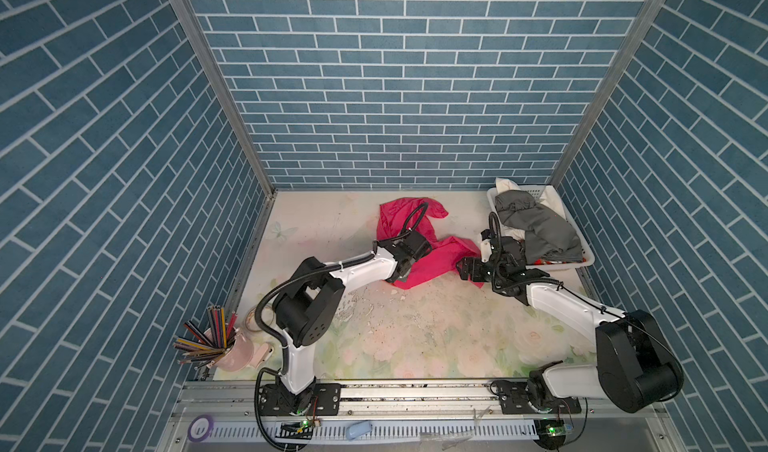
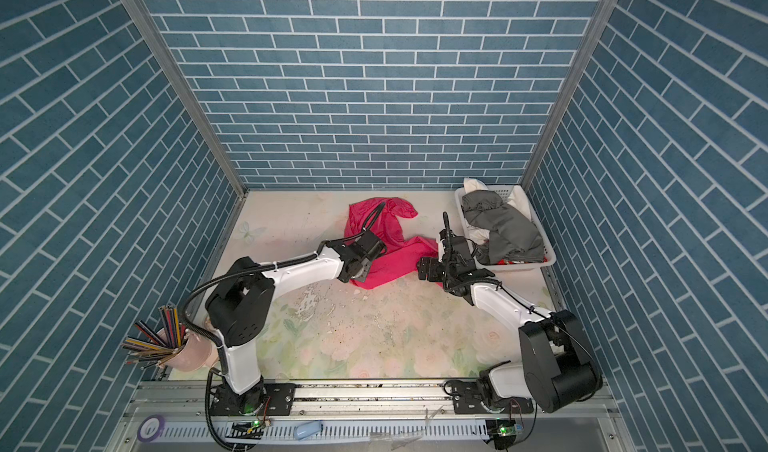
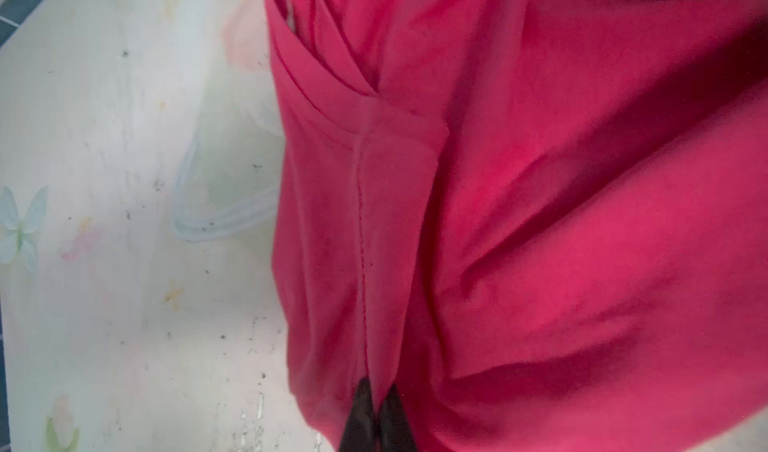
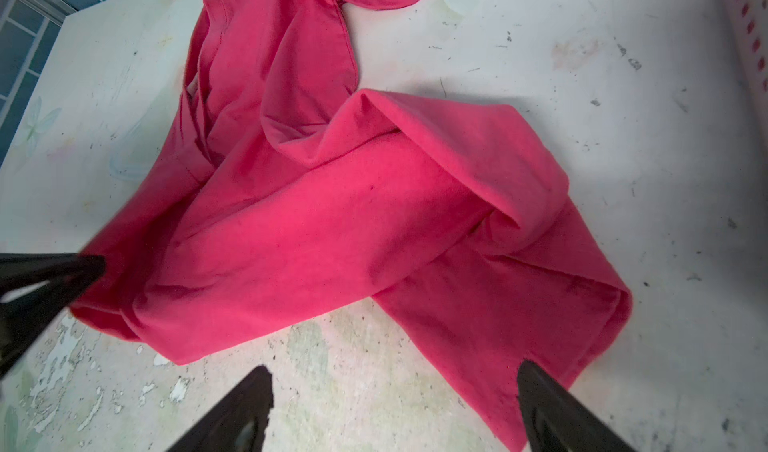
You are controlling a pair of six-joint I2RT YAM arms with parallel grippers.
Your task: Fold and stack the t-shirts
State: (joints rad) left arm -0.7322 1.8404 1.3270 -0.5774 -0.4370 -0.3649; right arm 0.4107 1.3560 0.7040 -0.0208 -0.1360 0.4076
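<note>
A bright pink t-shirt (image 1: 428, 258) (image 2: 388, 258) lies crumpled and twisted on the floral table, in both top views. My left gripper (image 1: 400, 277) (image 2: 356, 277) is at the shirt's near left edge. In the left wrist view its black fingertips (image 3: 365, 400) are shut on a seamed fold of the pink t-shirt (image 3: 540, 221). My right gripper (image 1: 463, 269) (image 2: 423, 267) stands open just over the table by the shirt's right corner (image 4: 561, 325). Its gap (image 4: 392, 369) holds nothing. A dark grey t-shirt (image 1: 536, 225) (image 2: 503, 225) is heaped over white cloth (image 1: 509, 184) and red cloth (image 1: 544, 261).
The white slotted basket (image 1: 559, 267) (image 2: 521, 267) holding the heap stands at the back right, close behind my right wrist. A pink cup of pencils (image 1: 235, 352) (image 2: 189, 356) stands at the front left. A tape roll (image 1: 200, 427) lies on the front rail.
</note>
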